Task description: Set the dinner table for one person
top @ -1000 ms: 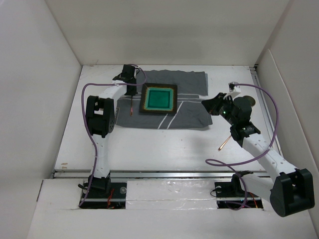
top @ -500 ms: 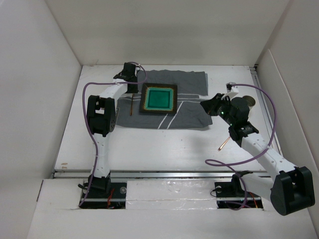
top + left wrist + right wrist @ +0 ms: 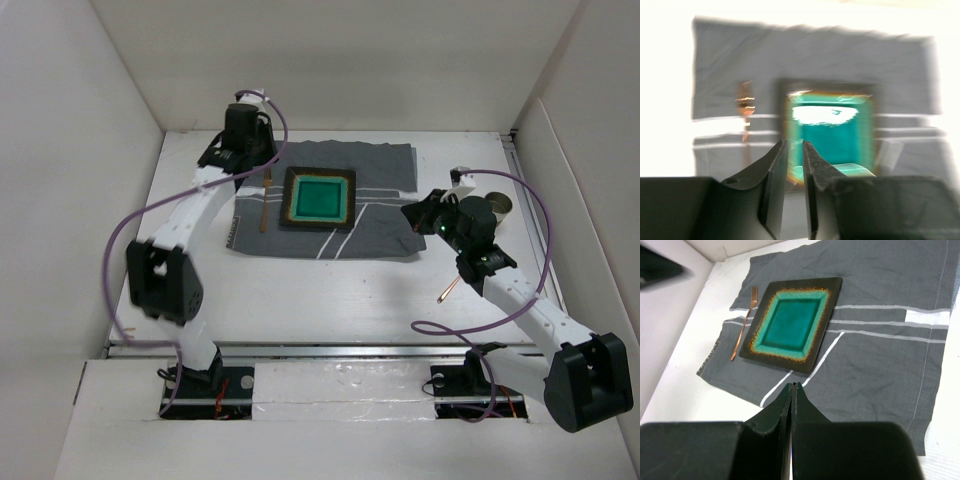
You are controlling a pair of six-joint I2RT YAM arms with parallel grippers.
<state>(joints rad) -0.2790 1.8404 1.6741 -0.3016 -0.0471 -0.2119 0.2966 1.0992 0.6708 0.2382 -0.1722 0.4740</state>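
Note:
On the white dinner table [image 3: 330, 290] lies a grey striped cloth [image 3: 380, 225] with a square green plate [image 3: 319, 199] on it. A copper fork [image 3: 264, 205] lies on the cloth just left of the plate. My left gripper [image 3: 255, 160] is raised over the cloth's far left part, above the fork. In the blurred left wrist view its jaws [image 3: 794, 142] stand a narrow gap apart and hold nothing. My right gripper [image 3: 410, 212] hovers over the cloth's right edge. In the right wrist view it [image 3: 793, 385] is shut and empty, facing the plate [image 3: 792, 322] and fork [image 3: 744, 322].
A slender copper utensil [image 3: 447, 288] lies on the bare table beside my right forearm. A dark round vessel [image 3: 497, 205] stands at the right, behind the right wrist. White walls enclose the table on three sides.
My left gripper has left the fork on the cloth and risen away toward the back, with the arm stretching out. The right gripper has barely moved.

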